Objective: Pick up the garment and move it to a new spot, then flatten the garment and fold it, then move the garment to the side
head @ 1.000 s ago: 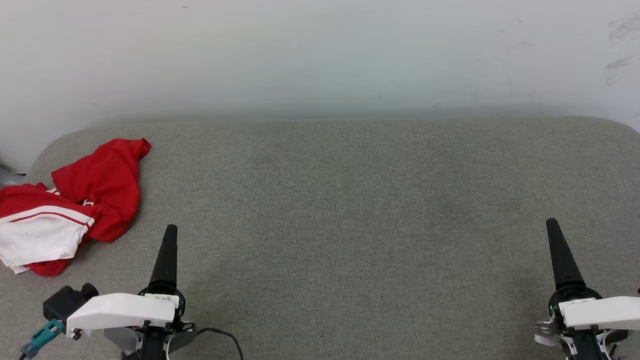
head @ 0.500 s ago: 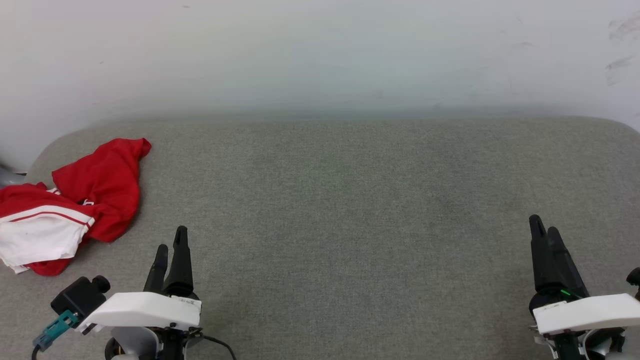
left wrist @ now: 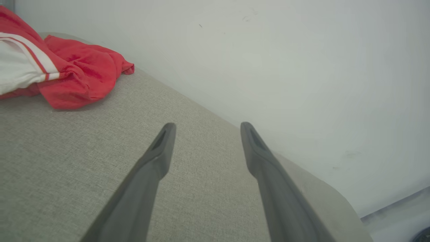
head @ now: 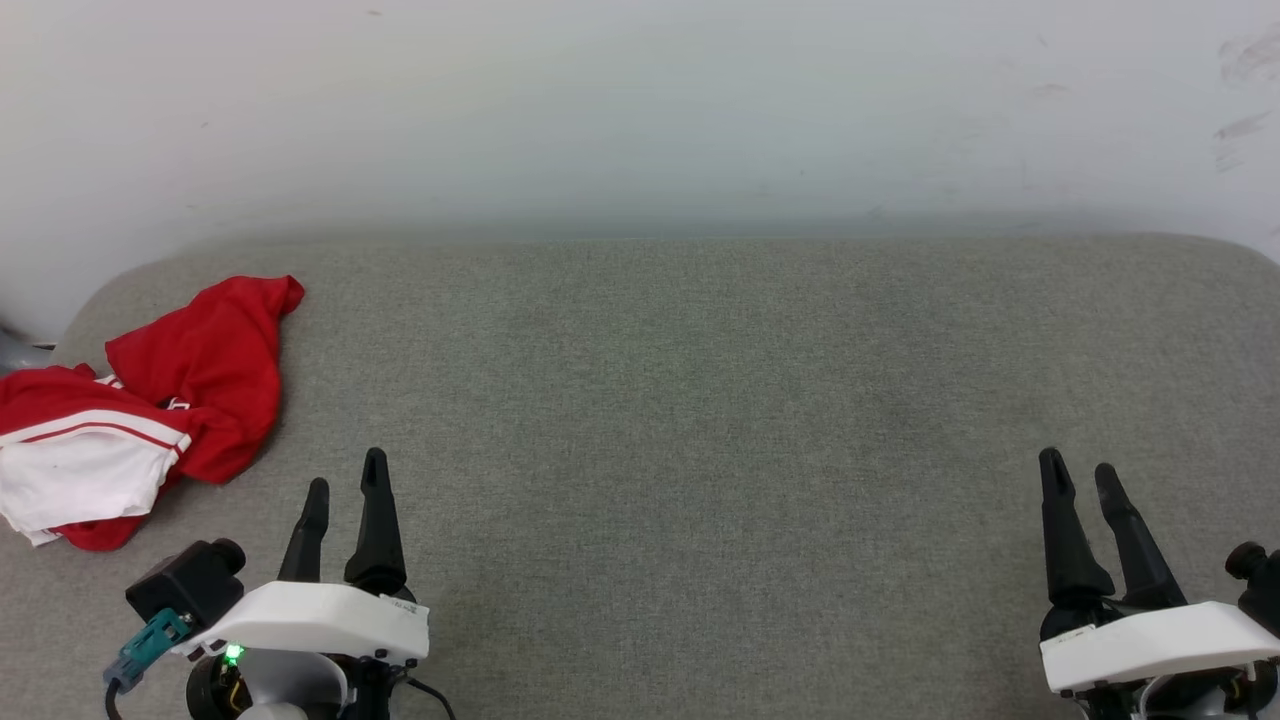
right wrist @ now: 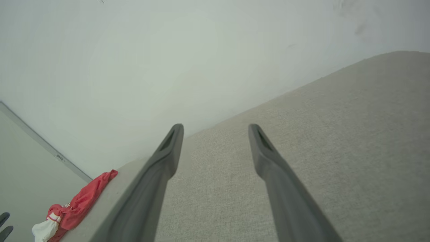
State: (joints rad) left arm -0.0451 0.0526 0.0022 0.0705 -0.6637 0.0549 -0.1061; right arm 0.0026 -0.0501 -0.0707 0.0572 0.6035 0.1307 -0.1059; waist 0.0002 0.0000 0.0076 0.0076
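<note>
The garment (head: 160, 405) lies crumpled at the far left of the grey padded table (head: 700, 400), red cloth with a white sleeve and striped trim toward the near side. It also appears as a red heap, the garment (left wrist: 60, 70), at the upper left of the left wrist view, and small as the garment (right wrist: 70, 208) at the lower left of the right wrist view. My left gripper (head: 345, 475) stands open just right of and nearer than the garment, holding nothing. My right gripper (head: 1078, 472) is open and empty at the lower right, far from the cloth.
A white wall (head: 640, 110) rises directly behind the table's far edge. The table's rounded left corner sits just beyond the garment. Bare grey surface spans the space between my two grippers.
Both wrists have rolled, so each gripper now shows two separate fingers instead of one edge-on. The left gripper drew slightly right and back, the right one slightly left. The garment has not moved.
</note>
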